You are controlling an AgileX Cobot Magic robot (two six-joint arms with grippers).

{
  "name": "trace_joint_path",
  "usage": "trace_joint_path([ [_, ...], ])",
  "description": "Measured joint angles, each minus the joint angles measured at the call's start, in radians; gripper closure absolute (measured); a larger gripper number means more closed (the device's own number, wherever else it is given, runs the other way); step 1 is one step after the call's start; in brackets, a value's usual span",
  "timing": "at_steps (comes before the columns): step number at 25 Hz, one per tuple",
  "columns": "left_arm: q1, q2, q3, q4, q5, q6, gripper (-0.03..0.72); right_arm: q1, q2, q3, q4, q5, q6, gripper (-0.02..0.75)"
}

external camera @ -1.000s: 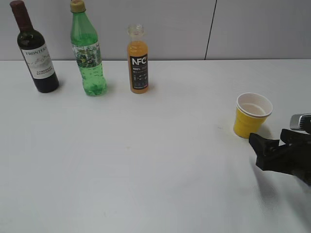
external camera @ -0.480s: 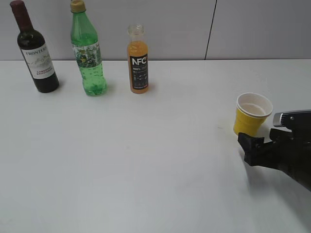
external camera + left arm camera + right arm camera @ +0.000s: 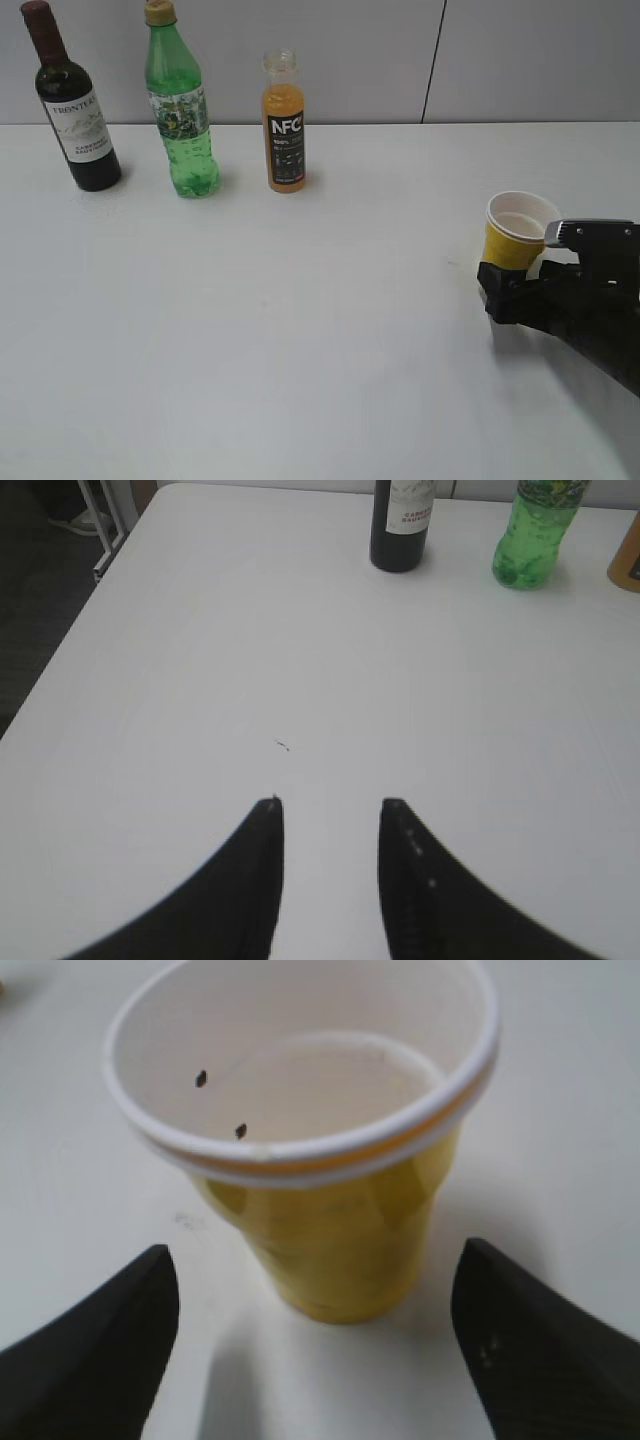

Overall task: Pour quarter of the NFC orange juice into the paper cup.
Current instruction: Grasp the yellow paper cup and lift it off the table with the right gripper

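Observation:
The NFC orange juice bottle (image 3: 285,125) stands uncapped at the back of the white table, with orange liquid and a black label. Its edge shows at the right border of the left wrist view (image 3: 629,565). The yellow paper cup (image 3: 518,236) stands upright at the right, empty; it fills the right wrist view (image 3: 320,1150). My right gripper (image 3: 500,290) is open just in front of the cup, with a finger on each side of its base and not touching it (image 3: 315,1305). My left gripper (image 3: 330,810) is open and empty over bare table.
A dark wine bottle (image 3: 72,105) and a taller green plastic bottle (image 3: 180,105) stand left of the juice bottle at the back. Both show in the left wrist view (image 3: 403,525) (image 3: 535,535). The table's left edge (image 3: 100,590) shows there.
My right gripper has moved down and to the left, closing in on the paper cup's base. The bottles and the cup have not moved.

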Motion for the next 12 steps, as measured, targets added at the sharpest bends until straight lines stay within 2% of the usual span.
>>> trace_joint_path([
  [12,0.0,0.0,0.0,0.0,0.0,0.0,0.457,0.0,0.084,-0.099,0.008,0.0,0.006,0.062],
])
